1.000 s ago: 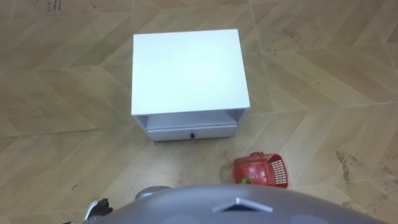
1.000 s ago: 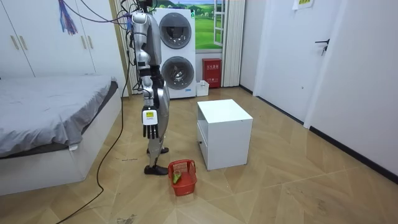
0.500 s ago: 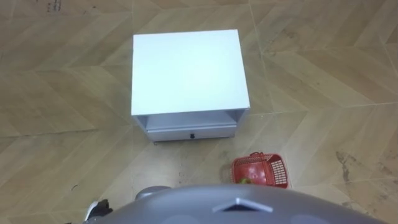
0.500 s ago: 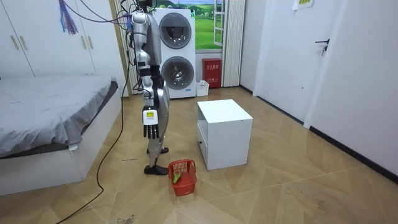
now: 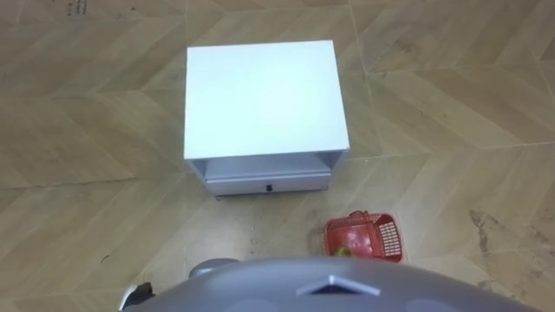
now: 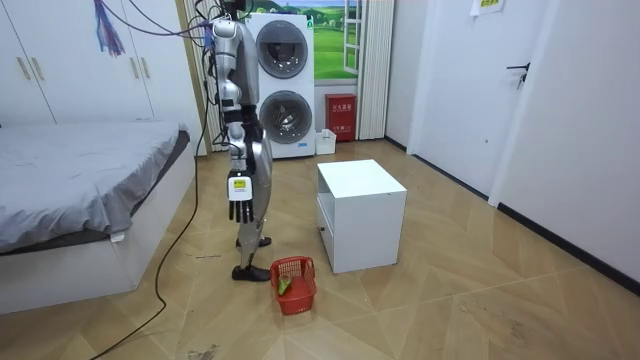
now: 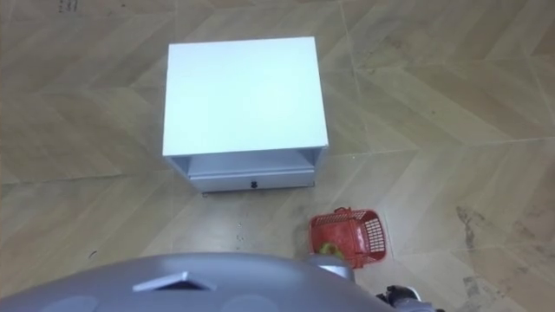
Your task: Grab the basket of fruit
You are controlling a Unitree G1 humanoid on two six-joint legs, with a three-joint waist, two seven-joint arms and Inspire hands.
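nearby, fruit basket point(image 5: 364, 237) by cabinet point(image 5: 264, 100), open floor point(image 5: 451, 121)

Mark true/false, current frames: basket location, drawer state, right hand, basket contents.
1. The red basket stands on the floor. True.
2. The drawer of the white cabinet is pulled out. False: it is shut, flush with the cabinet front.
3. The right hand holds the basket. False: it hangs at the standing robot's side with straight fingers, well above the basket and apart from it.
4. Something green lies in the basket. True.
5. The basket is on the robot's left of the cabinet. False: it is toward the robot's right, nearer the robot than the cabinet.
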